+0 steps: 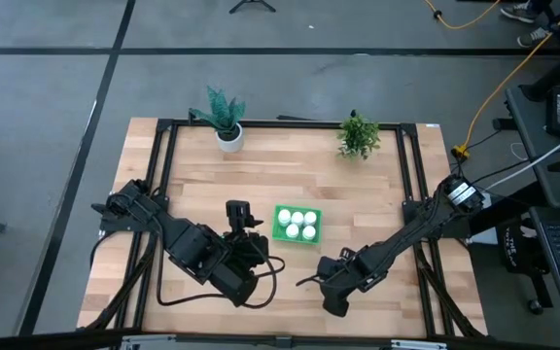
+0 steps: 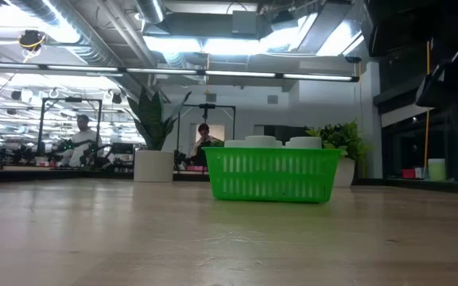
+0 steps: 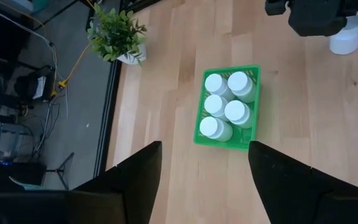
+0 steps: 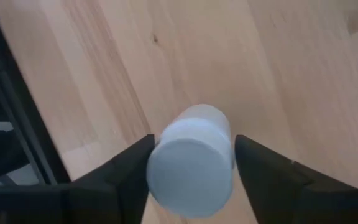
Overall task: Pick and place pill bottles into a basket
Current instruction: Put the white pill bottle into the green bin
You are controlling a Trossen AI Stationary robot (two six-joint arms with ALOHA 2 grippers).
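Near the middle of the wooden tabletop [image 1: 358, 204], toward its front half, sits the green basket [image 1: 296, 226] with 5 white pill bottles [image 3: 225, 111] standing upright inside it, caps up, packed close together. From the left wrist view they fill most of the basket, 2 rows touching one another.

To the right of the basket, near the front edge, the right tool [image 4: 191, 165] is lowered over the 6th pill bottle [image 4: 191, 160], which stands upright on the bare wood, well apart from the basket. Its 2 dark fingers [image 4: 120, 174] straddle the bottle's cap, close in against it on both sides; whether they touch it cannot be told.

Just left of the basket, the left tool [image 3: 204, 180] is raised above the tabletop, its fingers spread wide and holding nothing.

Along the far edge stand 2 potted plants [image 1: 220, 117].
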